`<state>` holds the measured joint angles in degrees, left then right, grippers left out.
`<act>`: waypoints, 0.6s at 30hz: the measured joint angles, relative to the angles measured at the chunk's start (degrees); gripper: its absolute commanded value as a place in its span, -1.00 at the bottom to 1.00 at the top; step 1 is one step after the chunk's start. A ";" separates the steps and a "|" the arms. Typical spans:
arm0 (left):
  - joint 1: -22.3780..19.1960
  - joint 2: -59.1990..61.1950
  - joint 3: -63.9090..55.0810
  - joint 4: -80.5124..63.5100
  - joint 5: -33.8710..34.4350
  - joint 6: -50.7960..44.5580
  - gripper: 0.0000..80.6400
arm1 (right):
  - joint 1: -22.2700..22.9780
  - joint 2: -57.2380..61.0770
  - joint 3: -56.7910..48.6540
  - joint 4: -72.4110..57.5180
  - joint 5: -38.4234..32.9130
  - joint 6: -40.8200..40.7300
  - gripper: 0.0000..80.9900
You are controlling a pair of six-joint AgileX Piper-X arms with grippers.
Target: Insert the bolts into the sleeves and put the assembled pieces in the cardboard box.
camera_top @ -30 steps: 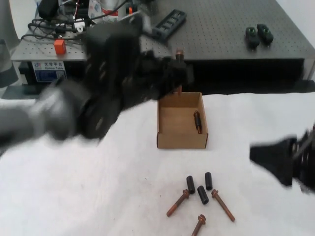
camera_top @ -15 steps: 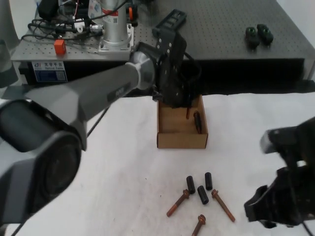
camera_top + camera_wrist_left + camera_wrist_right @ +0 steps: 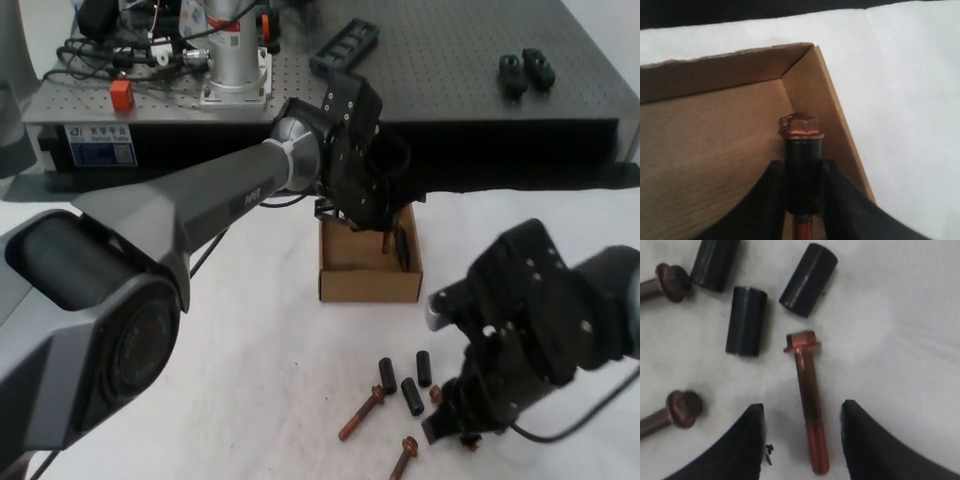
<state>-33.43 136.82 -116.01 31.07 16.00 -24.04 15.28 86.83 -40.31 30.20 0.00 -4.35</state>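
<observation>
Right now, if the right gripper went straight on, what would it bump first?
The right gripper would probably meet the copper bolt on the white cloth, lying between its open fingers; depth is unclear.

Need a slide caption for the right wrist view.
Open right gripper frames a copper bolt on the white cloth, beside three loose black sleeves and two more bolts.
</observation>
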 measured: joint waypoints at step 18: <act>0.06 -1.04 -0.16 2.52 1.55 -1.54 -0.57 | 0.14 8.41 -5.96 1.50 2.97 -3.49 -0.69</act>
<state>-33.37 135.78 -116.16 33.58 17.55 -25.58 15.42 95.25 -46.27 31.70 2.97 -7.84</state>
